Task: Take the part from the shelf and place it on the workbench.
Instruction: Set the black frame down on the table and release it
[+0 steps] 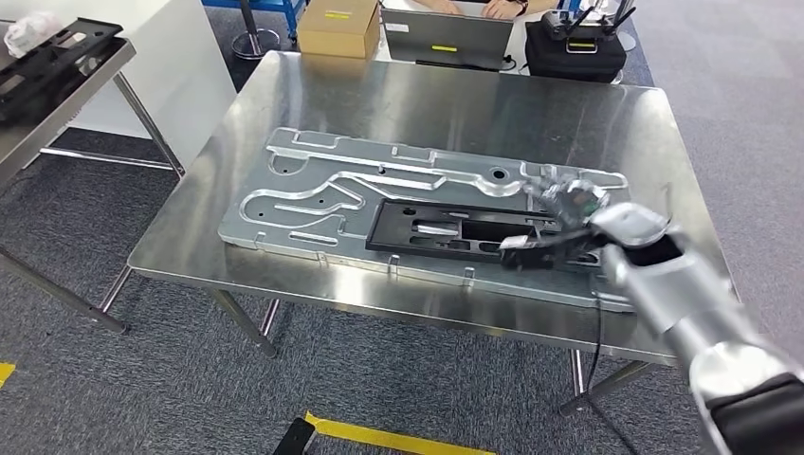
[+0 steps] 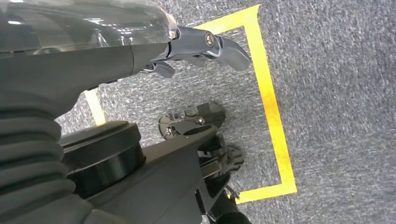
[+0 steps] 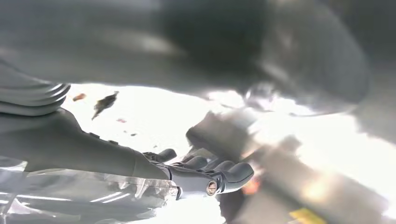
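Observation:
A flat black part (image 1: 446, 230) with cut-outs lies on a silver fixture plate (image 1: 313, 180) on the steel workbench (image 1: 455, 114). My right hand (image 1: 561, 223) is at the part's right end, and its dark fingers are open at that end low over the plate. The right wrist view is blurred and glary; there the right hand (image 3: 205, 175) has its fingers stretched out open. My left hand (image 2: 205, 46) hangs over the carpet and holds nothing, with its thumb apart from the fingers.
A metal shelf (image 1: 95, 71) with more black parts (image 1: 47, 57) stands at the left. Behind the workbench are a cardboard box (image 1: 338, 28), a laptop (image 1: 446, 40), a black case (image 1: 575, 47) and a person's hands (image 1: 493, 8). Yellow tape (image 2: 271, 102) marks the carpet.

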`<state>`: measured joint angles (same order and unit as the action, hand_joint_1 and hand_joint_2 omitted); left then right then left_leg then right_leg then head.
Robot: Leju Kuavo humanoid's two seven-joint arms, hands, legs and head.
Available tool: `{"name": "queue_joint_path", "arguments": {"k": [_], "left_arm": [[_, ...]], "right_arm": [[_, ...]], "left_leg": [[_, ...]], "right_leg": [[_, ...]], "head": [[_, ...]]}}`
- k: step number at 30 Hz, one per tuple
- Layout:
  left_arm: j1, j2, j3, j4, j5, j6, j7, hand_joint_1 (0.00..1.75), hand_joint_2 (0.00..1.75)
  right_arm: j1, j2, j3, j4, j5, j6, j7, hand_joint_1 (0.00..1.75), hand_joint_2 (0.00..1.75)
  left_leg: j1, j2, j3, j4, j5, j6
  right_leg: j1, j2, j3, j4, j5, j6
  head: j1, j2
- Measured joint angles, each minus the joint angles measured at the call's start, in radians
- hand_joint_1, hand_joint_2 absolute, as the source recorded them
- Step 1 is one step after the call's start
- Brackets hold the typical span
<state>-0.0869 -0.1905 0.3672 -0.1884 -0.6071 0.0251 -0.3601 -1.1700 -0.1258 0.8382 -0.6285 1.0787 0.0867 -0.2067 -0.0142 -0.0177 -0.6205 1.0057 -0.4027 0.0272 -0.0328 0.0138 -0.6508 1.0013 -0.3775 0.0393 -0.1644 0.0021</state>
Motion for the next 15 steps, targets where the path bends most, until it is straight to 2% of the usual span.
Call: {"name": "queue_joint_path", "arguments": {"k": [3,6,9,15], "left_arm": [[0.0,0.0,0.006,0.0,0.0,-0.001,-0.001,0.0,0.0],[-0.002,-0.001,0.008,0.0,0.0,-0.003,-0.003,0.0,0.0],[-0.005,-0.005,0.011,0.0,-0.002,-0.005,-0.004,0.0,0.0],[-0.014,-0.006,0.013,0.0,-0.003,-0.005,-0.004,0.0,0.0]], "right_arm": [[-0.185,-0.015,-0.004,0.027,-0.016,0.084,-0.008,0.0,0.0],[-0.303,-0.031,-0.006,0.048,-0.028,0.122,-0.014,0.0,0.0],[-0.352,-0.05,-0.007,0.057,-0.03,0.124,-0.018,0.0,0.0],[-0.374,-0.069,-0.006,0.072,-0.046,0.116,-0.014,0.0,0.0]], "left_leg": [[-0.001,0.001,-0.003,0.0,0.001,0.001],[0.0,0.0,-0.003,0.001,0.001,0.001],[0.0,-0.001,-0.003,0.001,0.001,0.001],[-0.001,0.0,-0.003,0.001,0.001,0.001]], "right_leg": [[0.0,0.0,-0.004,0.0,0.001,0.0],[0.0,0.0,-0.003,0.0,0.001,0.0],[0.0,-0.001,-0.002,0.0,0.001,0.0],[0.0,0.0,-0.002,0.0,0.001,0.0]], "head": [[0.0,0.0],[0.0,0.0],[0.0,0.0],[0.0,0.0]]}}
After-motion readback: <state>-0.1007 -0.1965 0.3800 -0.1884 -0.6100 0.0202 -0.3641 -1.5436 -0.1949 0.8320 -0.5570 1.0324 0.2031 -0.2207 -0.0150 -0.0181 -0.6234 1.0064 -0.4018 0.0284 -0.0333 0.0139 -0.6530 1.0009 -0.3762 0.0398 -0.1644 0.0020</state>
